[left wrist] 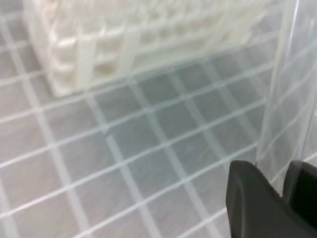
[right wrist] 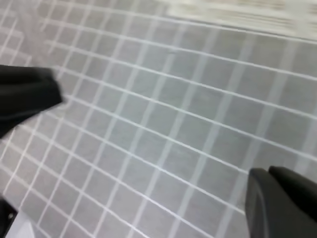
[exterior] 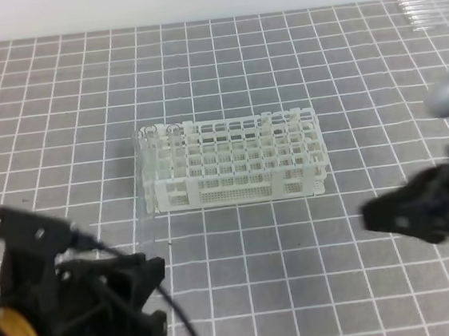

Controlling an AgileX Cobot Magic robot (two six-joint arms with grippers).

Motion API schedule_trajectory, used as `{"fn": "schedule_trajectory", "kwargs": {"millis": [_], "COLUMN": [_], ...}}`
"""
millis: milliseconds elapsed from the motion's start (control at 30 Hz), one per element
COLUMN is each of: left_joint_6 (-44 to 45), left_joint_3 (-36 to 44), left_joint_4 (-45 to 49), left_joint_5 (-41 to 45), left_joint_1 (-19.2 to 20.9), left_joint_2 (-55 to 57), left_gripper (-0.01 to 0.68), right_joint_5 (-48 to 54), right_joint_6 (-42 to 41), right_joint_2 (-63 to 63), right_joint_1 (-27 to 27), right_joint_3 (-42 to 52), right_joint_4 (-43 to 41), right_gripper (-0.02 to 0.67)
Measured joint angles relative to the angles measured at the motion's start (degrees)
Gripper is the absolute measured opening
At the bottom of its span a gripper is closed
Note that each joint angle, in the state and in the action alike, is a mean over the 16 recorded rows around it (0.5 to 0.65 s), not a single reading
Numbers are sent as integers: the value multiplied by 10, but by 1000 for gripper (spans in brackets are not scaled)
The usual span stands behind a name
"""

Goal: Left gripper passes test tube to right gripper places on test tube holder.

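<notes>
My left gripper, the one with the yellow band, sits low at the front left of the high view. In the left wrist view its fingers stand at the lower right, shut on a clear test tube. The tube rises upright between them, in front of the rack; it hardly shows from above. The white test tube holder stands mid-table, its near corner close ahead of the left gripper. My right gripper is blurred at the right, pointing left, shut and empty. Both of its fingers show.
A bundle of clear tubes lies at the far right corner of the grey gridded mat. A black cable trails from the left gripper. A dark blurred shape fills the left edge of the right wrist view.
</notes>
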Motion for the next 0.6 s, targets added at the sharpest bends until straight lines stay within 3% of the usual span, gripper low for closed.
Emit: {"fn": "schedule_trajectory", "kwargs": {"millis": [300,600], "left_joint_6": [-13,-8], "left_joint_3": [105,123], "left_joint_4": [3,22], "left_joint_5": [-237,-374], "left_joint_1": [8,9], "left_joint_2": [-12,50], "left_gripper": [76,46], "right_joint_5": [-174,-465], "right_joint_6": [-8,-18], "right_joint_2": [64,14], "right_joint_1": [176,318], "right_joint_3": [-50,47], "right_joint_4": [-71,-160], "right_gripper": [-13,-13]}}
